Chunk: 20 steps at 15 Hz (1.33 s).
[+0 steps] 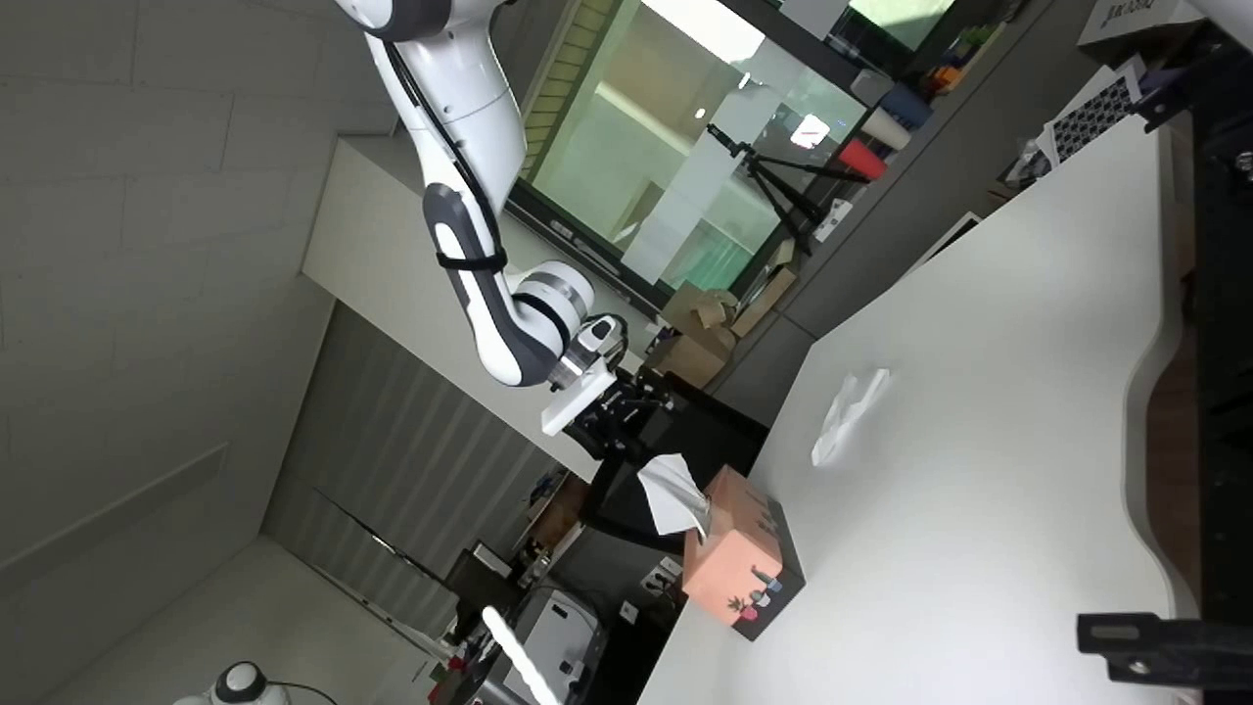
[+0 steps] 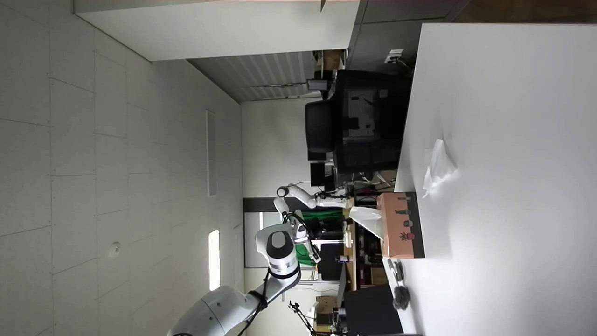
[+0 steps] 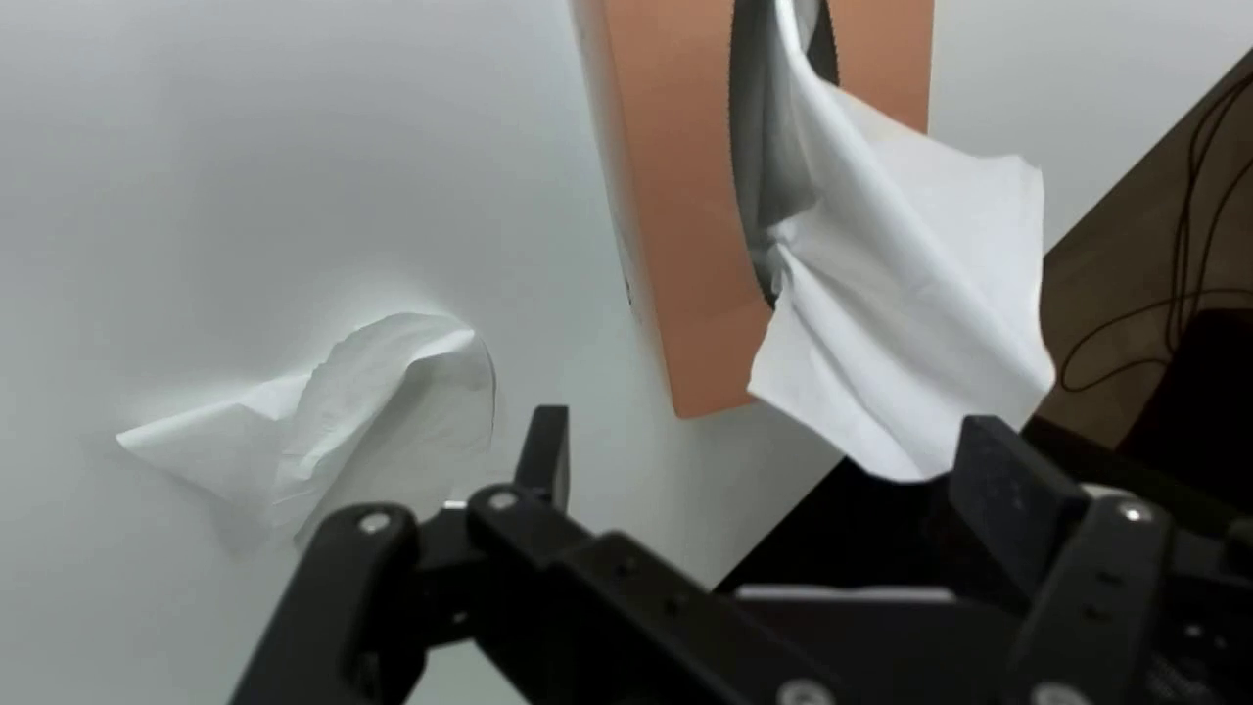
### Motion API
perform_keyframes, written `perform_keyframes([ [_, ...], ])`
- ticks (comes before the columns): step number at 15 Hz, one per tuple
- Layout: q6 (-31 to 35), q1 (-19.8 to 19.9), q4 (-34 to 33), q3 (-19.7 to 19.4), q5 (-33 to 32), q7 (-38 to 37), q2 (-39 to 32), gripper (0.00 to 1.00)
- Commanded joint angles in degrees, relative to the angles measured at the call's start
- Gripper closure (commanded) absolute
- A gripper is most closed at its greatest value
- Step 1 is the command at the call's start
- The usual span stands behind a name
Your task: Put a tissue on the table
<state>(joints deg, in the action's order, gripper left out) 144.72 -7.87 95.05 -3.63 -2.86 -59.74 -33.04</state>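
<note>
We read the claw in the wrist view as spread wide: its two fingers stand well apart, with no object clamped between them. We locate the tissue box beyond the gap, toward the top of that view, its slot facing the claw. The protruding tissue leans out of the slot toward the claw, and its lower edge shows just beside the fingertip on the right of the view; we cannot tell whether the two are in contact. We locate the loose tissue, crumpled, on the table, outside the gap, past the finger on the left of the view; the claw's linkage hides part of it. In an exterior view, we observe the arm with the claw at its end above tabletop level, near the protruding tissue. In both exterior views, the tissue box stands upright on the table, and the loose tissue lies apart from it.
</note>
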Motion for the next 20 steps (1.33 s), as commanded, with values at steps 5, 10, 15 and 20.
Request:
perform_keyframes([
  [5,-7.74,1.90,-14.60,-1.04,7.56,-3.08,-6.62,0.00],
  [10,-14.13,2.90,-24.49,0.68,13.80,-4.78,-12.36,0.00],
  [15,-20.79,2.63,-35.14,1.65,16.31,-8.03,-18.93,0.00],
  [20,-21.53,2.71,-43.94,1.39,15.50,-11.70,-24.97,0.00],
])
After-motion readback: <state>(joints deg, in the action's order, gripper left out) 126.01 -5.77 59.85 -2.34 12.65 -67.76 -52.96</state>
